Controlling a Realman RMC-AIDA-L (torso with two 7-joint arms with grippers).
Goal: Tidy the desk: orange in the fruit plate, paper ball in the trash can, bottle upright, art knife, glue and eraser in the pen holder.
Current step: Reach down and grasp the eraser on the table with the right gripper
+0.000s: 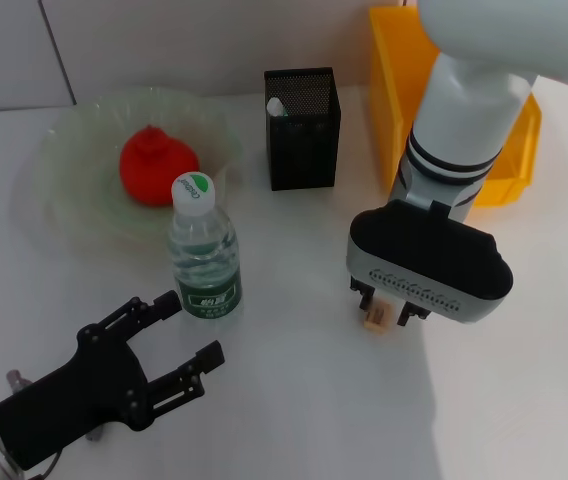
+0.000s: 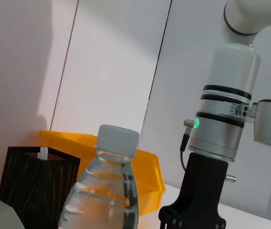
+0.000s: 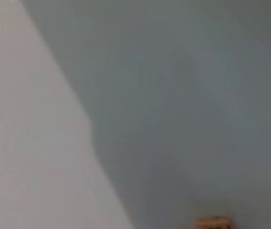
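Observation:
The orange [image 1: 156, 166] lies in the fruit plate [image 1: 64, 205]. In front of it the bottle [image 1: 204, 255] [image 2: 104, 195] stands upright. My right gripper [image 1: 385, 304] is low over the table, fingers open on either side of the small tan eraser [image 1: 374, 321] [image 3: 213, 222]. At the near left, just short of the bottle, my left gripper [image 1: 190, 332] is open and holds nothing. The pen holder [image 1: 303, 128] [image 2: 35, 188] holds a white-tipped item [image 1: 276, 105]; I cannot tell what it is. The trash can [image 1: 402, 85] [image 2: 147, 174] stands at the back right. Paper ball, art knife and glue are out of view.
The right arm [image 1: 464, 120] reaches down in front of the trash can and hides part of it. A wall closes off the back of the white table [image 1: 294, 400].

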